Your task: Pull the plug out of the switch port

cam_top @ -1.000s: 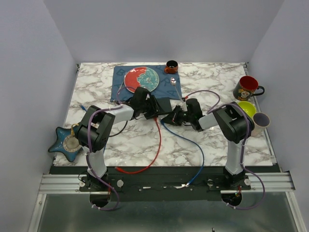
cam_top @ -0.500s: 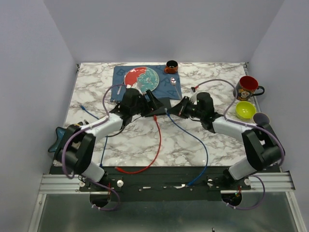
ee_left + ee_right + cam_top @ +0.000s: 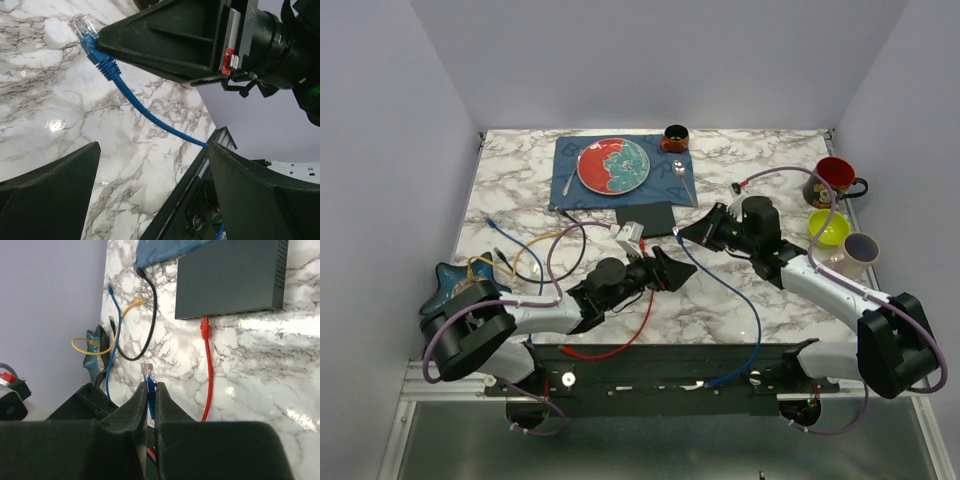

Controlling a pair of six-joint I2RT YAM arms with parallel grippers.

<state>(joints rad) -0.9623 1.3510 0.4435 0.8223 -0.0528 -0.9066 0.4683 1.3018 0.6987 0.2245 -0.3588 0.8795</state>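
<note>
The switch point(image 3: 649, 216) is a flat dark box on the marble table, also in the right wrist view point(image 3: 230, 277). A red plug point(image 3: 204, 328) sits in a socket on its near edge. My right gripper point(image 3: 684, 234) is shut on a blue plug point(image 3: 148, 376), held clear of the switch to its near right. The clear tip sticks out past the fingertips point(image 3: 140, 400). The left wrist view shows the same blue plug point(image 3: 86, 31) free in the air. My left gripper point(image 3: 670, 270) is open and empty, high over the table in front of the switch.
Blue placemat point(image 3: 570, 185) with a plate point(image 3: 614, 165), spoon and brown cup point(image 3: 675, 137) lies behind the switch. Red mug point(image 3: 833, 181), green bowl point(image 3: 830, 226) and lilac cup point(image 3: 861, 248) stand at the right edge. Loose cables point(image 3: 535, 245) and a blue star dish point(image 3: 450, 285) lie left.
The right gripper has drawn back to the right with the blue plug, which is now out of the switch. The left arm has let go and pulled back toward the near edge.
</note>
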